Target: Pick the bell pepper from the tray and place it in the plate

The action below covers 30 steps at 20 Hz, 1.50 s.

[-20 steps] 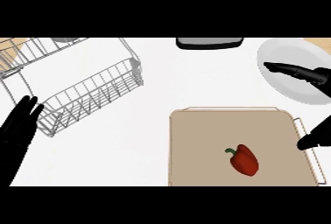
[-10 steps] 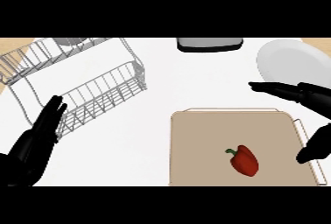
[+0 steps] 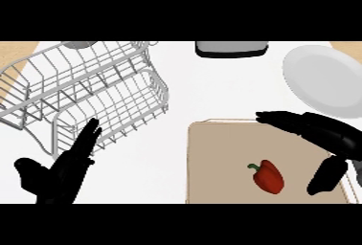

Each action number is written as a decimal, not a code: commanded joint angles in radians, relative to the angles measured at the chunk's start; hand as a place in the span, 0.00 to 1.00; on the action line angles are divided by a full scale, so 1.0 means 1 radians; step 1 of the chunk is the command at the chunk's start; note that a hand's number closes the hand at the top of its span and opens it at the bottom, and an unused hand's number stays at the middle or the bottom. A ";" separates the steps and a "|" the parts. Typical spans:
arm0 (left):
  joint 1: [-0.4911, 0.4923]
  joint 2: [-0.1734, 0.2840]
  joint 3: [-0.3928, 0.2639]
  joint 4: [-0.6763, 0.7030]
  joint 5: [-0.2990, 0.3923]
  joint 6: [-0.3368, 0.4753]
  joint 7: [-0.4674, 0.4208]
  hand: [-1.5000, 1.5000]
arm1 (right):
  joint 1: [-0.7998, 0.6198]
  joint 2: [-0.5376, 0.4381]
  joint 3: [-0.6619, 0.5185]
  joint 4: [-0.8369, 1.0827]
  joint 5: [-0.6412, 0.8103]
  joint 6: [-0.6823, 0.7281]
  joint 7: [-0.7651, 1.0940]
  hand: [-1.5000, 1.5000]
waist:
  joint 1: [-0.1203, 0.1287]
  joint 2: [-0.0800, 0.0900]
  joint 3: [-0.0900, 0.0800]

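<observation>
A red bell pepper (image 3: 268, 176) with a green stem lies on the beige tray (image 3: 219, 162) at the lower right. My right hand (image 3: 322, 136) hovers over the tray's right side, open, fingers stretched left above the pepper and thumb hanging down to the pepper's right. It does not touch the pepper. The white plate (image 3: 322, 79) sits at the upper right, beyond the hand. My left hand (image 3: 60, 170) rests open at the lower left, fingers up.
A wire dish rack (image 3: 84, 93) fills the upper left, close to my left hand's fingertips. A dark-rimmed grey object (image 3: 231, 48) stands at the counter's back edge. Wooden surface shows at both far corners.
My right hand has come down and left from the plate to above the tray, spreading around the pepper. The left hand has moved right, further into view.
</observation>
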 commanded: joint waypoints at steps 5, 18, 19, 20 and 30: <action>-0.066 -0.050 0.020 0.255 -0.018 0.000 -0.038 0.50 | 0.128 0.037 0.014 -0.091 0.065 -0.015 0.036 0.00 | 0.009 0.014 -0.022; -0.084 -0.060 0.031 0.278 -0.018 -0.021 -0.035 0.50 | 0.139 0.150 0.082 -0.042 0.308 -0.121 0.120 0.00 | 0.018 0.017 -0.022; -0.116 -0.062 0.024 0.255 -0.040 -0.003 -0.001 0.50 | 0.158 0.148 0.068 -0.051 0.309 -0.124 0.107 0.00 | 0.016 0.015 -0.022; -0.115 -0.060 0.049 0.312 -0.005 -0.045 -0.058 0.50 | 0.079 0.155 0.048 0.017 0.298 -0.086 0.095 0.00 | 0.024 0.018 -0.022; -0.053 -0.043 0.051 0.257 -0.021 -0.061 -0.050 0.50 | 0.146 0.167 0.171 0.007 0.467 -0.105 0.032 1.00 | 0.027 0.015 -0.022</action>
